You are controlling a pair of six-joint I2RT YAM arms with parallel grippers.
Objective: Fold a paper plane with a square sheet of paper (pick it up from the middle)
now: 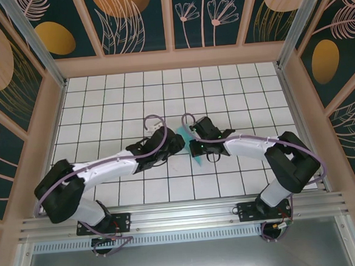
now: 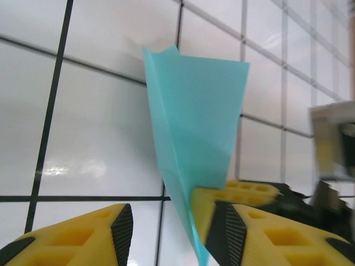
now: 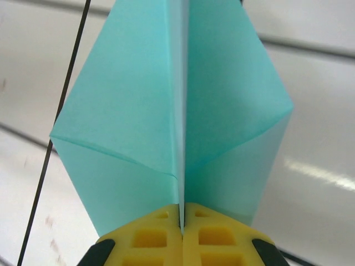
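- Left gripper [image 1: 173,143] [image 2: 166,215]: jaws apart. In its wrist view one yellow finger [image 2: 252,230] has the paper's lower edge lying against its black pad; the other stands clear of the sheet. We judge that nothing is gripped here.
- Paper plane [image 1: 198,160] [image 2: 194,122] [image 3: 166,111]: light turquoise, part-folded, with a centre ridge and a flap to each side. It stands on edge over the white grid table [image 1: 223,93], mid-table, between the two grippers.
- Right gripper [image 1: 197,147] [image 3: 182,213]: jaws together, clamped on the centre ridge at the paper's near end.
- Risk, left side: if the left arm shifts with the pad against the paper, it could drag the flap and pull the crease open.
- Risk, right side: we judge a single pinch on a thin ridge to be a weak hold, so the paper may pivot or slip in the jaws.
- Risk, both: the grippers sit near each other, so a careless reach could knock them together or crumple the sheet.
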